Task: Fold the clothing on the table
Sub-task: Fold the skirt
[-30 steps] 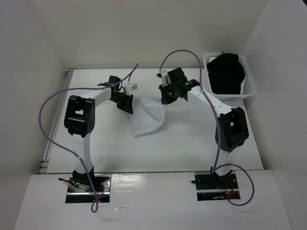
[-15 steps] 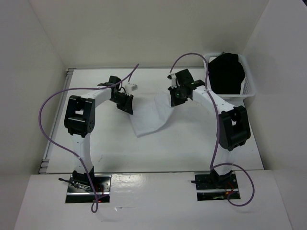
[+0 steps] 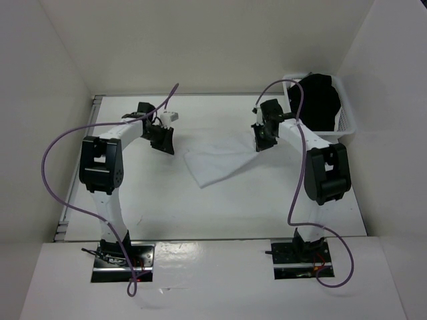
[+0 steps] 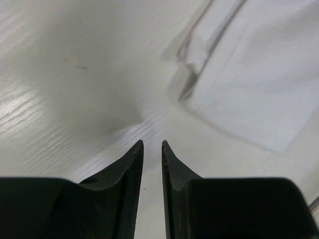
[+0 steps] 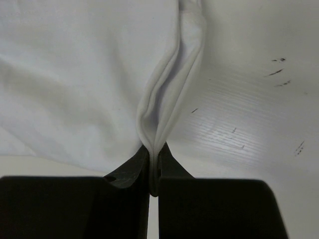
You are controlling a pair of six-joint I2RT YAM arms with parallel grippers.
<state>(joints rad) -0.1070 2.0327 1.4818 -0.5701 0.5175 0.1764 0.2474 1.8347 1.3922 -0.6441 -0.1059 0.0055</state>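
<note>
The clothing (image 3: 217, 160), a thin white garment, lies spread on the table (image 3: 233, 207) between the two arms. My right gripper (image 3: 261, 143) is shut on its right edge. In the right wrist view a pinched fold of the clothing (image 5: 99, 74) runs up from between the jaws of that gripper (image 5: 153, 149). My left gripper (image 3: 162, 140) hovers left of the garment, apart from it. In the left wrist view this gripper (image 4: 152, 144) stands slightly open with nothing between its fingers, and the clothing (image 4: 249, 84) lies ahead to the right.
A white slotted basket (image 3: 331, 135) holding a black garment (image 3: 317, 100) stands at the back right corner, just beyond my right gripper. A metal rail (image 3: 75, 177) runs along the table's left edge. White walls enclose the table.
My right gripper has moved right and down, dragging the clothing with it and stretching it flatter. My left gripper has drawn back to the left, away from the garment's corner.
</note>
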